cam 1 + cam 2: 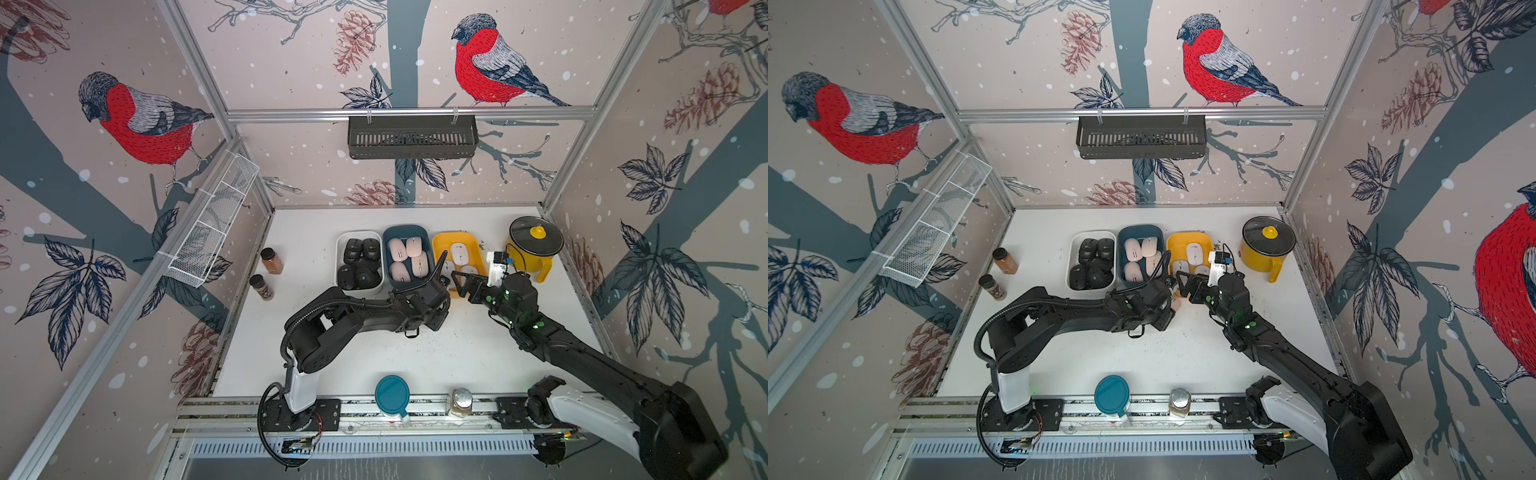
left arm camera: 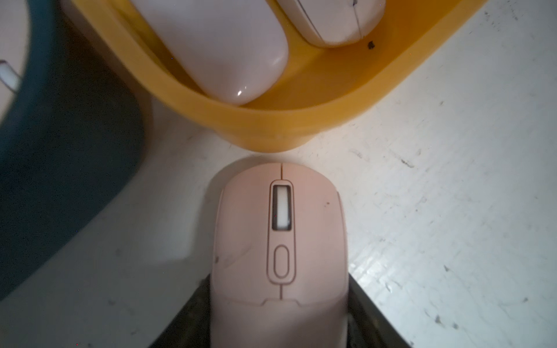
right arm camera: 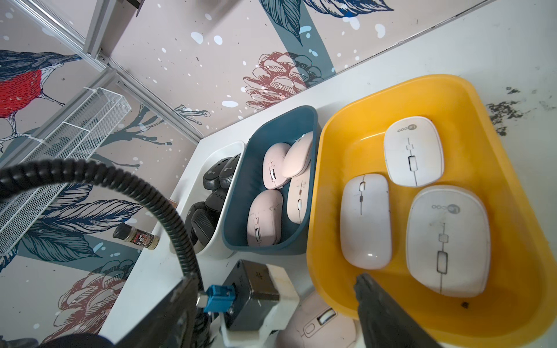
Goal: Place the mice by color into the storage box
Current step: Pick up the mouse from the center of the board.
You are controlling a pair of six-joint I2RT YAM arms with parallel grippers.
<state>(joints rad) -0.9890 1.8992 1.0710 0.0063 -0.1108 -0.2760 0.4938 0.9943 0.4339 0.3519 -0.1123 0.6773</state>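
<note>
The left jaws pinch a pink mouse [image 2: 280, 241] by its sides. Its nose stops just short of the outer wall of the yellow bin [image 2: 271, 129], over the middle of the table [image 2: 452, 180]. The right jaws stand spread and empty above that bin's near rim.

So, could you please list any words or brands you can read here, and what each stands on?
"Lecoo" on the back white mouse, upside down in the right wrist view.
"Lecoo" on the front-right white mouse, likewise upside down.
Black mice: small logos, too small to read.
Spice jar: label blurred, unreadable.
Pink mouse: no text.
</note>
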